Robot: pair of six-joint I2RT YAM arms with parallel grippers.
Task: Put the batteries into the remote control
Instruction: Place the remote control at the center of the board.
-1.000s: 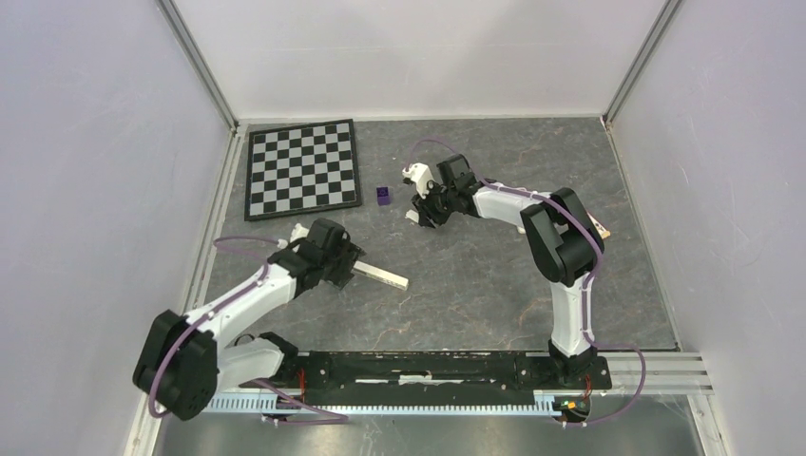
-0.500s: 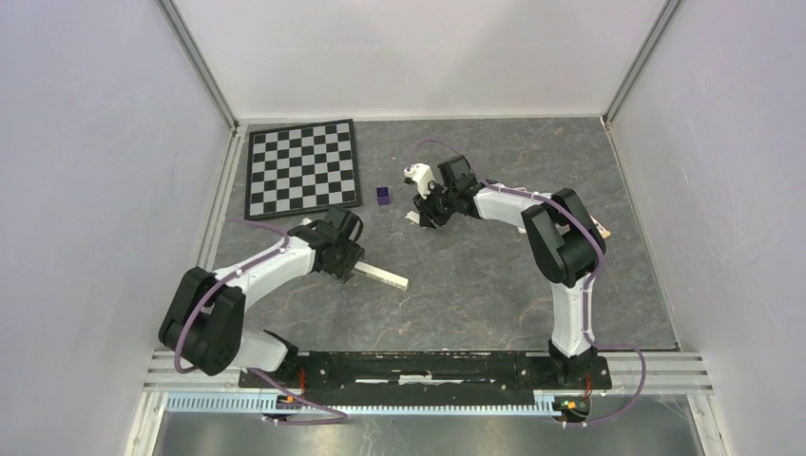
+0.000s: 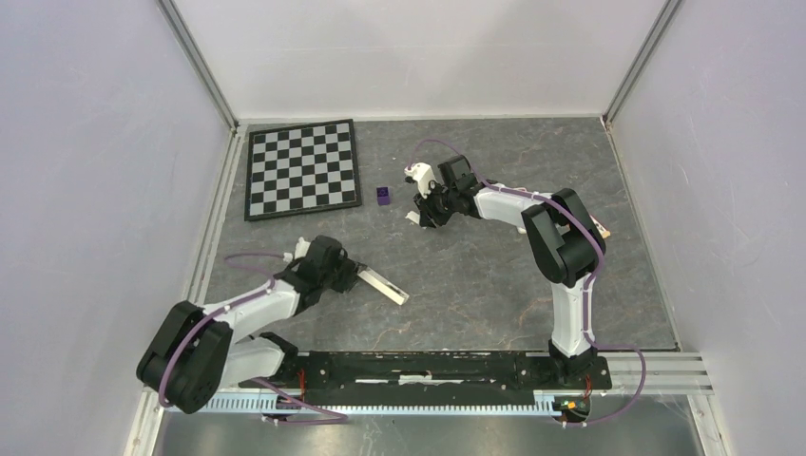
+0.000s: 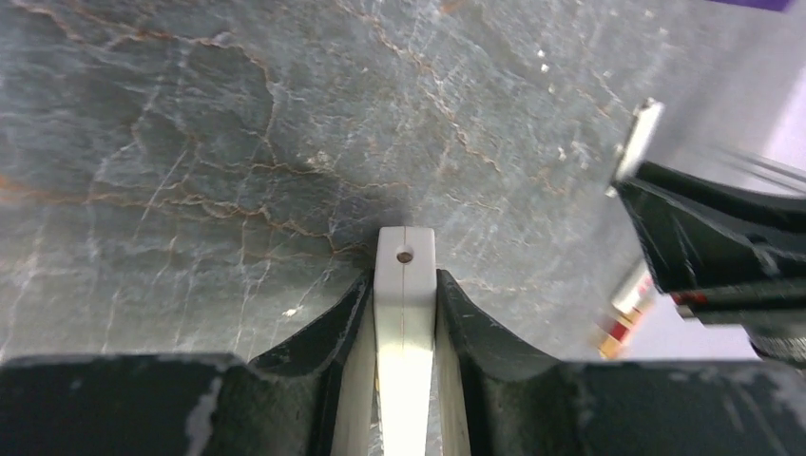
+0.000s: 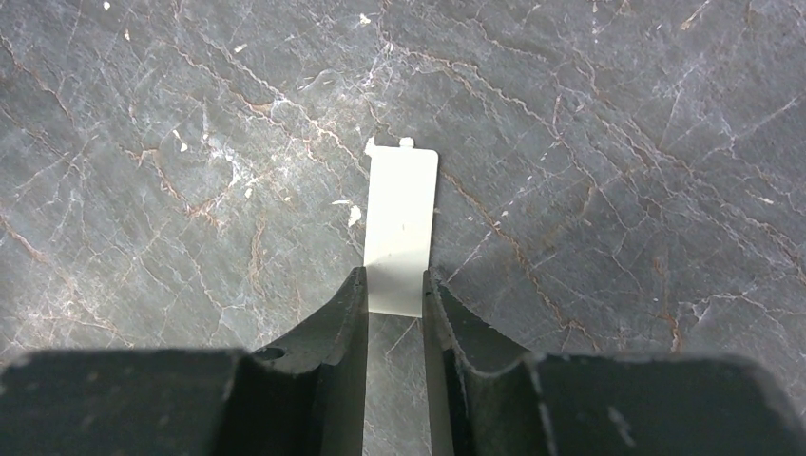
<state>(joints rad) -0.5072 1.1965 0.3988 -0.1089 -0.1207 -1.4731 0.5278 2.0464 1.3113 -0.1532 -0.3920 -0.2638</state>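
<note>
Left hand [image 4: 405, 290] is clamped narrow on the remote control [image 3: 387, 287], lower left of centre in the top view. Its long axis runs straight out from the fingers toward lower right. Right hand [image 5: 394, 285], well apart at upper centre, pinches a flat white plate [image 5: 402, 214]. No batteries are visible, so I cannot tell which arm is nearer them.

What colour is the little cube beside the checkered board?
Purple; the cube shows best in the top view.
</note>
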